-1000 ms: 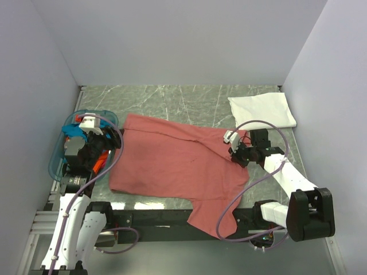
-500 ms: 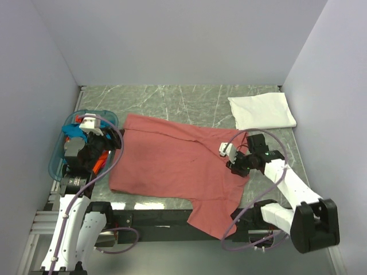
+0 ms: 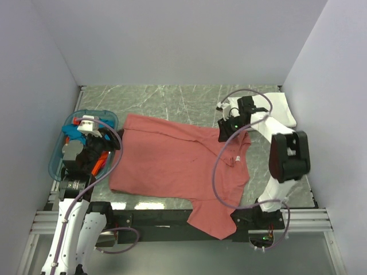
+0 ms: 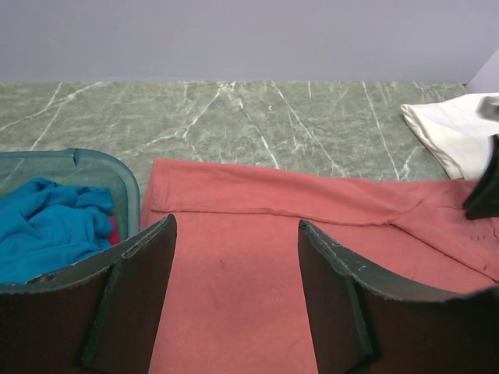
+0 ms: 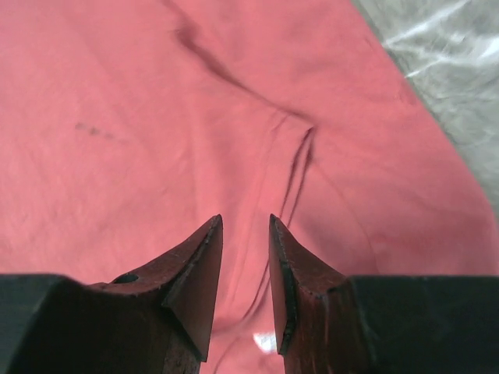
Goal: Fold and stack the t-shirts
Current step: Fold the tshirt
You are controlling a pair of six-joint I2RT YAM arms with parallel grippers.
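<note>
On table (image 3: 172, 100) centre, dusty-red t-shirt (image 3: 172, 163) lies spread flat, near corner draping over the front edge. Soft, light, limp cloth, so prob. best pinched at a hem or sleeve edge, not mid-panel. Right gripper (image 5: 245, 222) hovers over its far-right part, jaws slightly parted, nothing btwn them. Left gripper (image 4: 238, 226) gapes wide, empty, beside basket (image 4: 117, 167), which holds a crumpled teal shirt (image 4: 47, 226) + orange shirt (image 3: 102, 161). White shirt (image 3: 264, 109) sits folded at far-right corner.

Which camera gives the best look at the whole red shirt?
The top camera: it shows the red shirt spread out, nearly its whole outline. The left wrist view catches only its far part; the right wrist view, just a close-up patch.
</note>
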